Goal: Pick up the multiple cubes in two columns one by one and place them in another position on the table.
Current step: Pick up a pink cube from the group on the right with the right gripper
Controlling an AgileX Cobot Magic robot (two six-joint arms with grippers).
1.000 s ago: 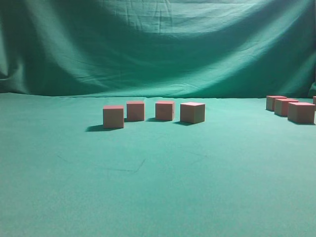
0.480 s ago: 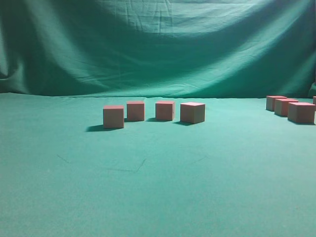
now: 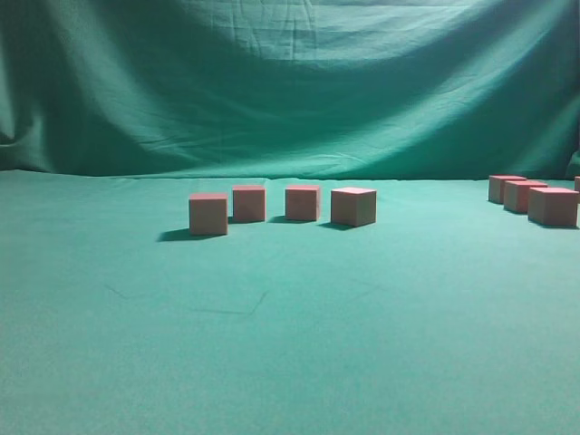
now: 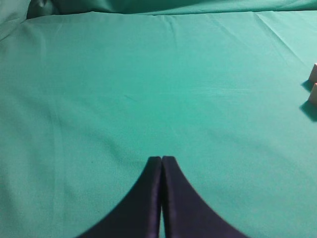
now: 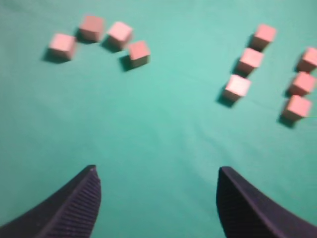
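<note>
Several pink-topped cubes (image 3: 207,214) stand in a loose row mid-table; the right wrist view shows the same row of cubes (image 5: 119,34) at upper left. Two columns of three cubes each lie to the right (image 5: 249,60) (image 5: 301,83), and part of that group of cubes (image 3: 553,206) reaches the exterior view's right edge. My right gripper (image 5: 157,169) hangs open and empty above bare table (image 5: 173,124), short of all the cubes. My left gripper (image 4: 161,158) is shut on nothing over bare cloth, with two cube corners (image 4: 313,73) at the frame's right edge. Neither arm shows in the exterior view.
A draped green curtain (image 3: 290,82) closes off the back of the table (image 3: 290,344). Open cloth lies between the row and the two columns, and across the whole front of the table.
</note>
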